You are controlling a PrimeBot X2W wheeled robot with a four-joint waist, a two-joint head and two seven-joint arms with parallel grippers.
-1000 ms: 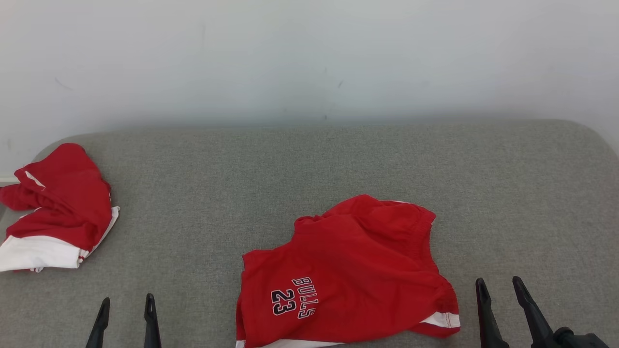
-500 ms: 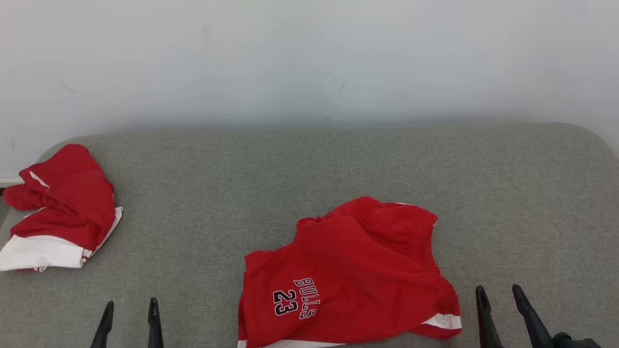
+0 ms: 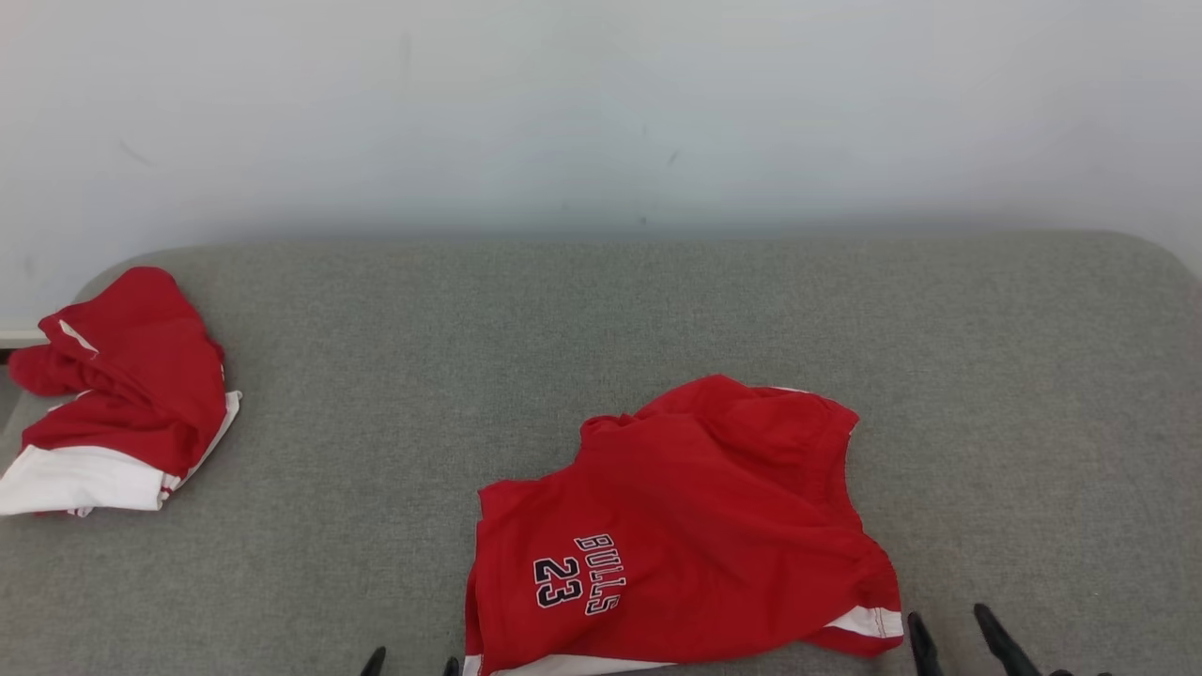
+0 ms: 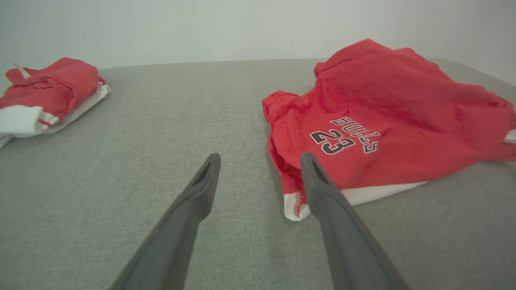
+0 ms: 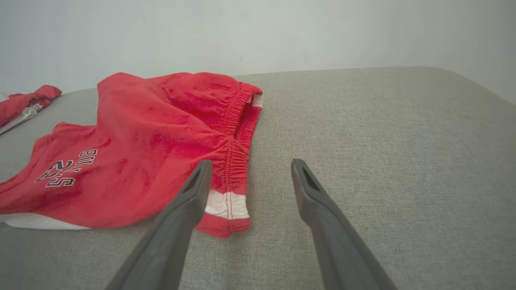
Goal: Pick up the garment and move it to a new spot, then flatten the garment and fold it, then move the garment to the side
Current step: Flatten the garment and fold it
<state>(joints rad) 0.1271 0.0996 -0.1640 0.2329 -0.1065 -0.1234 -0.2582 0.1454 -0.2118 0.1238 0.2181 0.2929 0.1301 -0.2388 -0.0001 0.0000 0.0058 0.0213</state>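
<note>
L gripper (image 3: 413,663) pokes up at the bottom edge of the head view, tips only, jaws spread wide w/ nothing btw them. In the left wrist view its dark fingers (image 4: 193,201) straddle bare fabric, and the one on that view's right crosses in front of the shorts' white hem corner; can't tell if it touches. R gripper (image 3: 948,622) is at the lower right of the head view, likewise spread apart & empty, just beside the shorts' near right corner. In the right wrist view the R gripper (image 5: 250,163) has one finger overlapping the gathered edge & white stripe; contact unclear. Red Bulls shorts (image 3: 685,526) lie rumpled, not flat, on the grey upholstered surface (image 3: 376,376), close to its near edge & a bit right of centre. The "BULLS 23" print (image 3: 575,573) faces up, dark w/ white outline. White trim runs along the near hem, and the elastic waistband (image 5: 238,121) is on the robot's right side. A second red & white garment (image 3: 122,413) sits bunched at the far-left edge of the surface, well apart from the shorts. Pale wall (image 3: 601,113) behind, w/ a few faint marks.
</note>
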